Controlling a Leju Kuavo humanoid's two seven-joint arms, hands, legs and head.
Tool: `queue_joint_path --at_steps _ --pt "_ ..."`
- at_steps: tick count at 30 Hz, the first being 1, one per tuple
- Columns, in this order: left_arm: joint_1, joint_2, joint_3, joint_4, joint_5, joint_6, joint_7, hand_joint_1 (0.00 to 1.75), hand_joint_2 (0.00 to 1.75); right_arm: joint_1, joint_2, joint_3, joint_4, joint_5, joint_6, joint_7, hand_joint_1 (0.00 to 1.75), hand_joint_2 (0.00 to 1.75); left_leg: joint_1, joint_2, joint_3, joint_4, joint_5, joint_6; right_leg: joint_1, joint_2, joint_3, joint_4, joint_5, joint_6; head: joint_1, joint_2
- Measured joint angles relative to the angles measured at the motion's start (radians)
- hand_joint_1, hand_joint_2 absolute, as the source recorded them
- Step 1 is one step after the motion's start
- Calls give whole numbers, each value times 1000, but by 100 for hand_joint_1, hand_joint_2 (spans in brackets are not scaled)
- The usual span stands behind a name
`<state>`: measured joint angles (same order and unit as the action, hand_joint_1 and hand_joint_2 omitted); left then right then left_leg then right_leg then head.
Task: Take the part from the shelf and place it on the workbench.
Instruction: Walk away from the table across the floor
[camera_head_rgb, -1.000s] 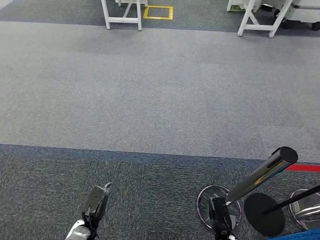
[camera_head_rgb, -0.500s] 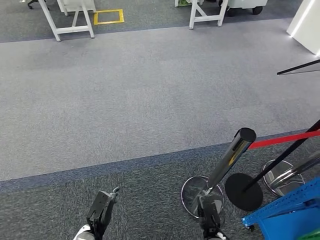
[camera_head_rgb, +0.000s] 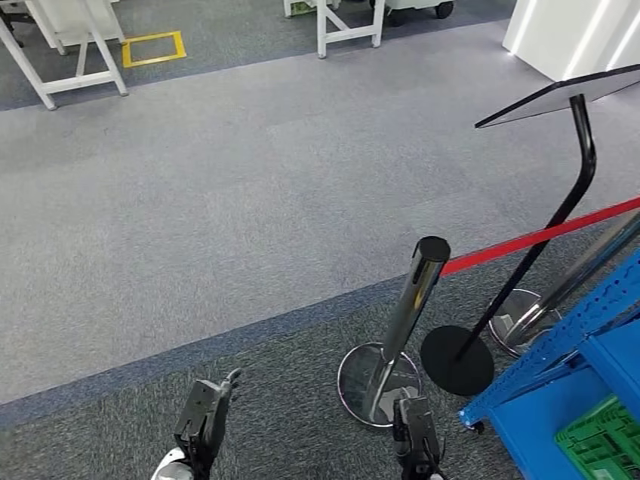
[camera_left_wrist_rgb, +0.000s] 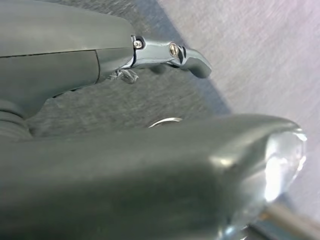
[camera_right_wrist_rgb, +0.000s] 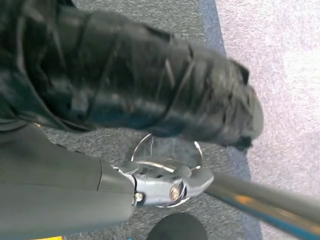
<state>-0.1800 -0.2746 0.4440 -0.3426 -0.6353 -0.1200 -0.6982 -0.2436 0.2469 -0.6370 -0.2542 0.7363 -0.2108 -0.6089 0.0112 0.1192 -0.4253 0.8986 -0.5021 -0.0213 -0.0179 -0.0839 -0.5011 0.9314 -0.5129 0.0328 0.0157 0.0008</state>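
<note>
I am walking toward the blue metal shelf (camera_head_rgb: 573, 370), both arms hanging low. My left hand (camera_head_rgb: 202, 420) and right hand (camera_head_rgb: 413, 435) are carrying nothing, fingers loosely parted. The part is hidden from me; next I must face the shelf and find it.

The whole head view swings rightward, so the camera turns rather than the things. The chrome stanchion post (camera_head_rgb: 411, 310) now sits nearer mid-picture; beyond it a black sign stand (camera_head_rgb: 558, 210), a blue shelf frame (camera_head_rgb: 562, 335) and a green crate (camera_head_rgb: 604, 440) come into sight.
</note>
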Motion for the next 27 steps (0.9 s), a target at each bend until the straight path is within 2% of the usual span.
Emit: queue_joint_path --at_steps 1,2,3,5,6,7,8,9,10,11,12,13,14,16,17,18,19,20,21,22,23,24,25,26,27 --pt "-1 16 -5 0 40 8 8 0 0 5 -9 0 0 -4 3 10 0 0 2 0 14 1 -8 -9 -1 17 3 -2 7 -6 -2 0" --pt "1 35 -5 3 75 14 18 0 0 12 -22 -1 0 -11 6 23 0 0 4 -15 21 15 -24 -19 -3 30 11 -4 21 -12 -5 0" --pt "7 57 0 9 105 20 32 0 0 21 -35 -2 1 -20 9 33 0 0 6 -39 15 51 -51 -28 -4 42 19 -6 34 -20 -10 0" --pt "36 108 17 25 146 33 56 0 0 39 -68 -11 2 -42 18 46 0 0 8 -89 -41 188 -130 -40 1 65 26 -10 53 -32 -20 0" --pt "59 133 27 33 157 37 63 0 0 49 -83 -17 2 -53 23 48 0 0 9 -97 -79 260 -160 -40 7 80 26 -11 51 -36 -23 0" --pt "81 154 36 40 163 41 67 0 0 60 -97 -23 2 -60 28 49 0 0 7 -99 -109 305 -169 -37 14 97 26 -13 51 -38 -24 0" --pt "99 171 43 46 166 43 68 0 0 70 -108 -28 3 -63 30 49 0 0 3 -102 -122 308 -151 -30 20 113 27 -15 50 -39 -25 0" --pt "111 185 49 50 168 44 69 0 0 79 -115 -31 3 -64 31 49 0 0 -5 -106 -118 268 -111 -18 26 128 28 -15 49 -40 -26 0" --pt "115 198 53 52 170 45 69 0 0 84 -119 -33 3 -64 31 49 0 0 -19 -117 -100 196 -59 1 29 139 28 -15 47 -40 -27 0" --pt "114 210 58 54 171 47 69 0 0 85 -118 -34 4 -64 32 50 0 0 -38 -144 -76 117 -7 31 28 148 26 -13 45 -41 -25 0" --pt "112 220 61 54 171 48 69 0 0 79 -116 -35 4 -64 31 50 0 0 -54 -172 -58 53 28 58 27 160 24 -12 40 -42 -22 0" --pt "108 233 63 54 171 49 69 0 0 71 -111 -36 4 -64 31 50 0 0 -68 -195 -48 16 48 80 25 170 20 -11 35 -42 -24 0" --pt "103 242 65 54 171 49 69 0 0 64 -107 -37 4 -63 31 50 0 0 -75 -210 -44 1 54 93 22 182 17 -11 32 -41 -25 0" --pt "94 253 68 54 172 50 69 0 0 62 -106 -37 4 -63 31 50 0 0 -71 -194 -31 -18 58 98 26 200 20 -14 34 -35 -35 0" --pt "92 252 69 55 172 50 69 0 0 67 -108 -38 4 -63 32 50 0 0 -65 -182 -18 -34 64 101 29 194 20 -4 31 -35 -36 0" --pt "92 251 70 56 172 49 69 0 0 70 -112 -38 4 -63 31 50 0 0 -58 -170 -5 -49 72 104 33 177 9 25 15 -36 -35 0" --pt "96 248 71 59 172 49 70 0 0 73 -116 -40 4 -63 31 50 0 0 -51 -155 5 -61 80 105 35 154 -17 78 -15 -35 -34 0" --pt "101 244 71 62 171 48 70 0 0 76 -120 -41 4 -63 31 50 0 0 -46 -140 9 -63 78 103 35 130 -58 150 -53 -28 -33 0" --pt "108 241 72 66 171 48 70 0 0 79 -124 -43 4 -63 31 51 0 0 -40 -126 11 -62 74 98 31 114 -102 223 -88 -17 -31 0" --pt "114 236 72 71 171 48 70 0 0 85 -128 -44 4 -63 31 51 0 0 -33 -112 14 -60 66 91 25 105 -140 278 -104 -5 -31 0" --pt "118 232 73 75 171 48 70 0 0 93 -133 -45 4 -64 31 51 0 0 -26 -99 19 -58 57 82 17 98 -161 298 -98 9 -30 0" --pt "121 229 73 78 170 49 72 0 0 101 -138 -47 4 -64 30 53 0 0 -16 -86 26 -56 48 72 8 91 -159 275 -70 23 -29 0" --pt "122 226 73 81 170 54 76 0 0 108 -143 -49 5 -65 28 57 0 0 -6 -73 35 -51 36 62 -2 79 -137 215 -28 37 -28 0" --pt "123 229 74 83 169 62 84 0 0 111 -146 -51 6 -67 24 64 0 0 -1 -60 42 -44 21 50 -14 52 -105 140 14 53 -25 0" --pt "124 233 75 84 167 74 99 0 0 110 -146 -53 8 -70 19 77 0 0 3 -47 52 -34 0 36 -26 18 -73 75 46 65 -16 0"
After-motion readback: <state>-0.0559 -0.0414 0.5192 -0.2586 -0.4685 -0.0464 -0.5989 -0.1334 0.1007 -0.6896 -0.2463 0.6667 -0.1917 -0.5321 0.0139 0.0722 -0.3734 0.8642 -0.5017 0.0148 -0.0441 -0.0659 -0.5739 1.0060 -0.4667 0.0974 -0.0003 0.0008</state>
